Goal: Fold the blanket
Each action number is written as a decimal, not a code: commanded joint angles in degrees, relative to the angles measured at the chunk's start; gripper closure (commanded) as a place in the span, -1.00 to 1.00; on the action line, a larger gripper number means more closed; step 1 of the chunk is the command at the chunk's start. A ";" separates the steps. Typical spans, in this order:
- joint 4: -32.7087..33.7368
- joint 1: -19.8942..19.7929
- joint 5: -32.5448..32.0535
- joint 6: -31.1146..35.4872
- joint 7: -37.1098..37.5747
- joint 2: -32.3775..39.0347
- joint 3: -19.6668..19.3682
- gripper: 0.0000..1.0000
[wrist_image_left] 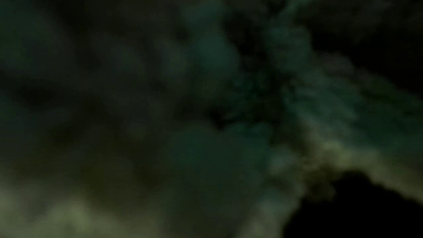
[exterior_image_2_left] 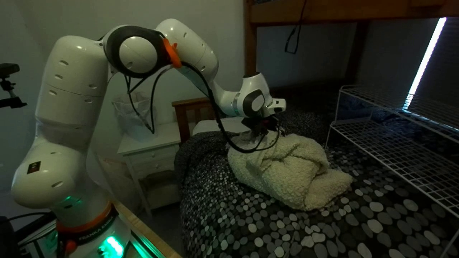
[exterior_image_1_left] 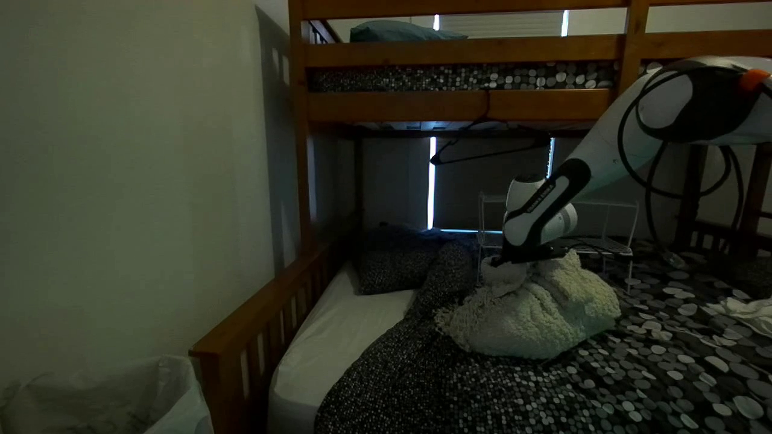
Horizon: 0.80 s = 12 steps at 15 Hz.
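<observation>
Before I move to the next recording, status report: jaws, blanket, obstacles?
Jaws at top of blanket, grip not visible. Blanket bunched in a heap, not folded. White wire rack nearby, possibly in the way.

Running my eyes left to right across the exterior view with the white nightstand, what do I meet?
Black clamp-like device, glowing green light, white two-drawer nightstand, brown wooden bed end, cream fluffy blanket, white wire-mesh shelf.

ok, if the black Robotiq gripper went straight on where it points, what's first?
The bunched cream fluffy blanket, directly below the gripper and seemingly touching it. Beneath that, probably the black, grey-dotted bedspread. The gripper's tip is hidden, so depth is unclear.
</observation>
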 commanded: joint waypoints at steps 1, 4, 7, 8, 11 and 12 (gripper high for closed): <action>9.42 4.99 11.34 -14.48 -8.79 5.47 -4.18 1.00; 15.86 6.38 14.94 -25.73 -11.42 8.99 -7.02 1.00; 20.74 5.90 17.58 -27.04 -13.54 13.26 -8.13 1.00; 22.19 5.45 18.17 -24.04 -14.73 15.23 -8.16 1.00; 26.42 5.41 18.71 -22.87 -16.65 20.24 -8.46 1.00; 27.95 5.19 19.17 -24.82 -17.50 21.49 -8.15 1.00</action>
